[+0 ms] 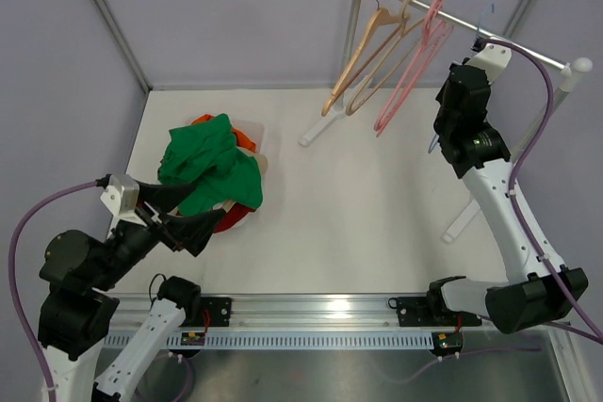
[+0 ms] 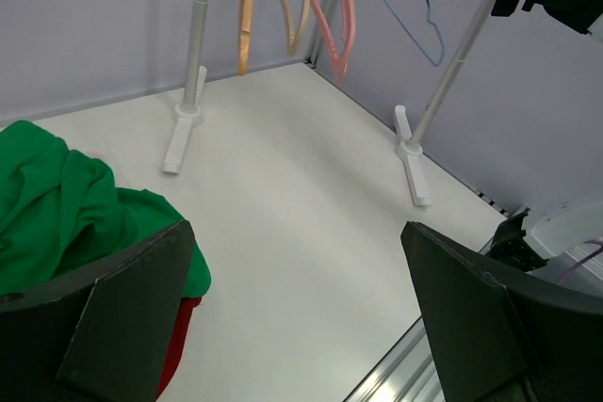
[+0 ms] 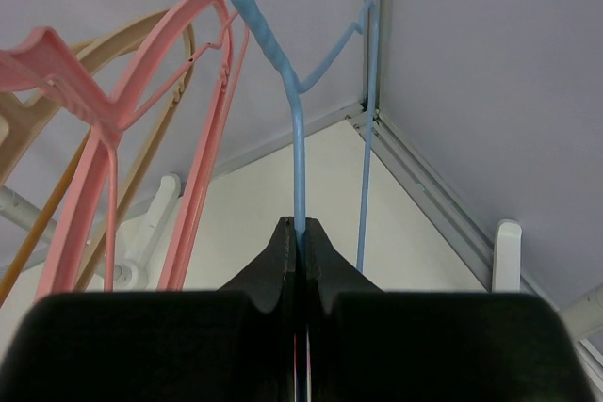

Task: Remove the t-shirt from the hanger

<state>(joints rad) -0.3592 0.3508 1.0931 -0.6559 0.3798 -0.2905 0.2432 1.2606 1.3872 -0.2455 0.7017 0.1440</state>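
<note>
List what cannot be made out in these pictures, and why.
Top view: the red thing under the green shirt; the shirt covers most of it.
Top view: the blue hanger; the right arm hides most of it.
Right wrist view: the hanger's lower part, behind the right pincer.
Left wrist view: the shirt, cut off by the left edge.

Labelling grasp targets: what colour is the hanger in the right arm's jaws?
Light blue hanger; clearest in the right wrist view.
</note>
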